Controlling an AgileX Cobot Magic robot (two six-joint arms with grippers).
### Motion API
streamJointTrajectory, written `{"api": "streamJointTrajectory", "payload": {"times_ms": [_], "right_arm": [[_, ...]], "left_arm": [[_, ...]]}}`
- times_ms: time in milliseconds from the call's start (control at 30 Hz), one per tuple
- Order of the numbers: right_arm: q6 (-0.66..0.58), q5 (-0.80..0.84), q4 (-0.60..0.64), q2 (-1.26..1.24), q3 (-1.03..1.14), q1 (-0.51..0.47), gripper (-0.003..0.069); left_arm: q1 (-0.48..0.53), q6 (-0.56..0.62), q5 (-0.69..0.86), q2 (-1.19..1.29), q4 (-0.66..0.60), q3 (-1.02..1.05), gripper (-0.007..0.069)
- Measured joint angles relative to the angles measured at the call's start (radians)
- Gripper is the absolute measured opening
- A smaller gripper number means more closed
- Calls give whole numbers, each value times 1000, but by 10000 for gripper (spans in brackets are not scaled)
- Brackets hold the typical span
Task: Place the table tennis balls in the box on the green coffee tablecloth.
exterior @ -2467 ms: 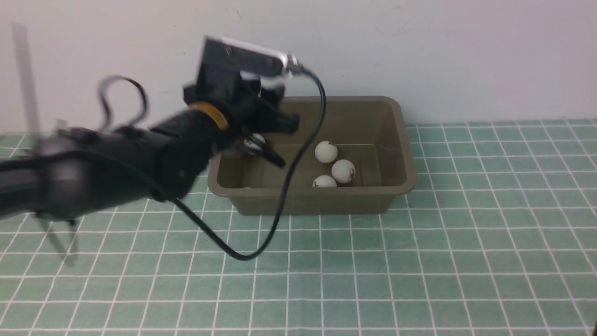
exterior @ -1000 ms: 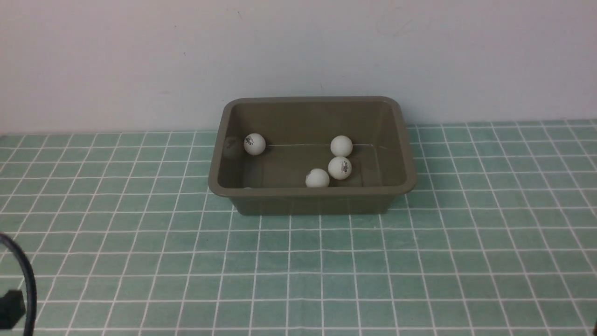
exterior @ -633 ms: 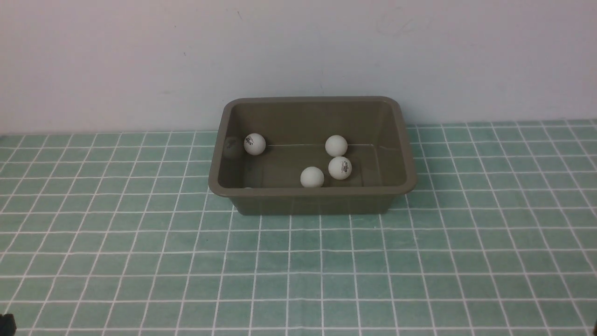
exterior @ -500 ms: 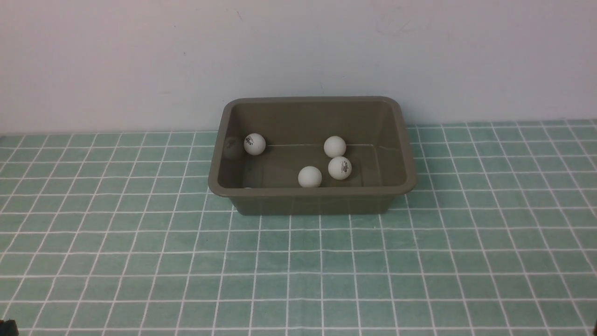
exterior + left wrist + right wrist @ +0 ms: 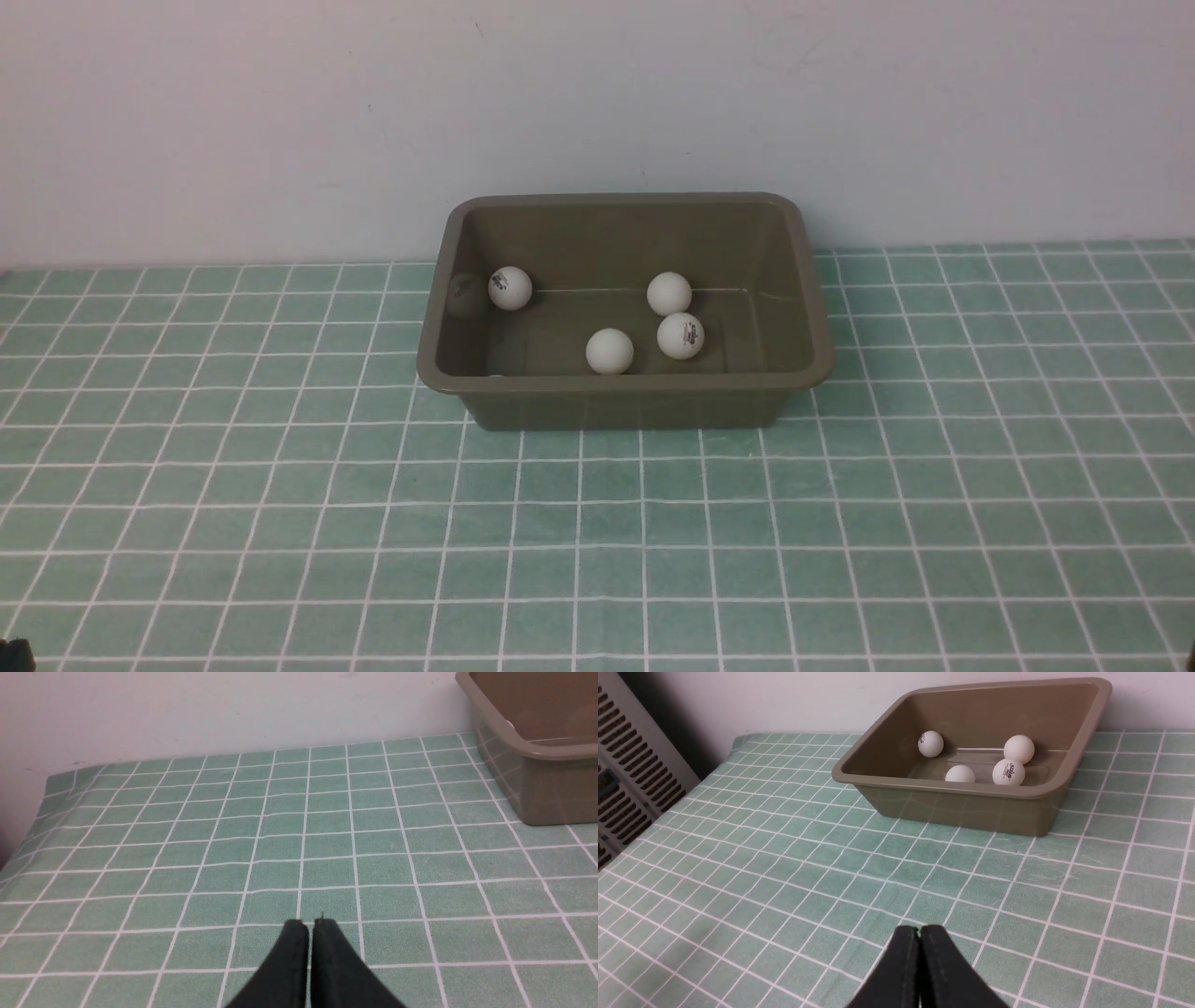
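The olive-brown box (image 5: 624,385) stands on the green coffee tablecloth (image 5: 597,532) by the back wall. Several white table tennis balls lie inside it: one at the left wall (image 5: 510,287), one further back (image 5: 669,293), one with a logo (image 5: 681,336), one near the front wall (image 5: 610,351). A white sliver (image 5: 495,376) shows just behind the front rim. The balls also show in the right wrist view (image 5: 1008,772). My left gripper (image 5: 310,924) is shut and empty over bare cloth, left of the box (image 5: 537,751). My right gripper (image 5: 920,928) is shut and empty, well in front of the box (image 5: 952,788).
A white wall (image 5: 597,93) rises right behind the box. A grey slatted panel (image 5: 626,765) stands beyond the cloth's left edge. The cloth's far left corner (image 5: 46,784) drops off near the wall. Neither arm shows in the front view.
My left arm let a ball go at the box's left wall and drew back out of the front view. The ball near the front wall has rolled to the left.
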Motion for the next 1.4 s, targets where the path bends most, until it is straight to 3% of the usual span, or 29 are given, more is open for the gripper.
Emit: {"api": "streamJointTrajectory", "payload": {"times_ms": [133,267,467,733,1400], "right_arm": [[-61,-25,-99,0,11,-22,-18],[-97,-131,-200,0,91,-153,-18],[-100,-233,-231,-59,270,-319,-18],[-100,-290,-275,-202,439,-343,-18],[-93,-339,-290,-225,471,-419,-18]], "left_arm": [[0,0,0,0,0,0,-4],[0,0,0,0,0,0,-4],[0,0,0,0,0,0,-4],[0,0,0,0,0,0,-4],[0,0,-4,0,0,0,-4]]}}
